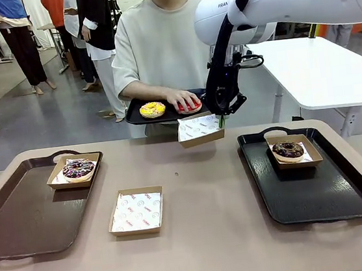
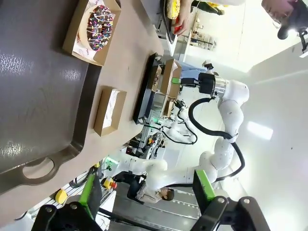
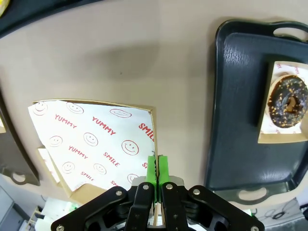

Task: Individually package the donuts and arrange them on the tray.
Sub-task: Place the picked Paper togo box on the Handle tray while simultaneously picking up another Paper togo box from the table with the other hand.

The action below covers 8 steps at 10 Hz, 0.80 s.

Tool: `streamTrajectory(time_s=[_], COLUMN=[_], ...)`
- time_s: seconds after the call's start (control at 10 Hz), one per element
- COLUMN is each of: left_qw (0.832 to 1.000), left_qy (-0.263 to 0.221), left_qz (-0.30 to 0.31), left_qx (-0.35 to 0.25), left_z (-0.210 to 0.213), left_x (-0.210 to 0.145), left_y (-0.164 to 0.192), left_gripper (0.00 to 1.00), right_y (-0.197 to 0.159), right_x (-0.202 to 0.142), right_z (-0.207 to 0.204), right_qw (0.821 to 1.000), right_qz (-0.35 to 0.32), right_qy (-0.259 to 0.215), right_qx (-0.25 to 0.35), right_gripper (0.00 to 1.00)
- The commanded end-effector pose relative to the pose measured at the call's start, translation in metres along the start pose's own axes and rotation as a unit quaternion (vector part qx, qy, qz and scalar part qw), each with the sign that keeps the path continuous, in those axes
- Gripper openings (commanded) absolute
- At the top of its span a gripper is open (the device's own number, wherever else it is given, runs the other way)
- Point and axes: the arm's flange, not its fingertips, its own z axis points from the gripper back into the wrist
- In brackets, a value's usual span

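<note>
Presently the right tool (image 1: 222,119) is clamping the empty box (image 1: 199,130) by its rim, holding it beside the person's tray (image 1: 132,111), seemingly to receive the red donut (image 1: 188,108)

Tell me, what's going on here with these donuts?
Donuts are being boxed one by one. The right gripper holds an empty paper-lined box by its edge, raised near the person. The person holds a small black tray with the yellow donut and has a hand on the red donut. The purple donut sits boxed on the left tray, the chocolate donut on the right tray. A second empty box lies on the table; the left gripper is open.
</note>
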Motion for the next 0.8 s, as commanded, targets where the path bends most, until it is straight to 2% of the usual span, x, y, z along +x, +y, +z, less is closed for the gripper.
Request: streamTrajectory(time_s=[0.0,0.7], left_qw=[1.000,1.000], left_qy=[0.006,0.006], left_qz=[-0.005,-0.005], left_qx=[-0.002,-0.002], left_z=[0.0000,0.0000], left_x=[0.0022,0.0022], left_y=[0.0014,0.0014], left_gripper=[1.00,1.00], right_y=[0.0015,0.0015], right_x=[-0.0008,-0.0008], right_z=[0.0000,0.0000], right_qw=[1.000,1.000], right_qz=[-0.003,-0.003], right_qy=[0.000,0.000], right_qx=[0.000,0.000], right_gripper=[0.02,0.02])
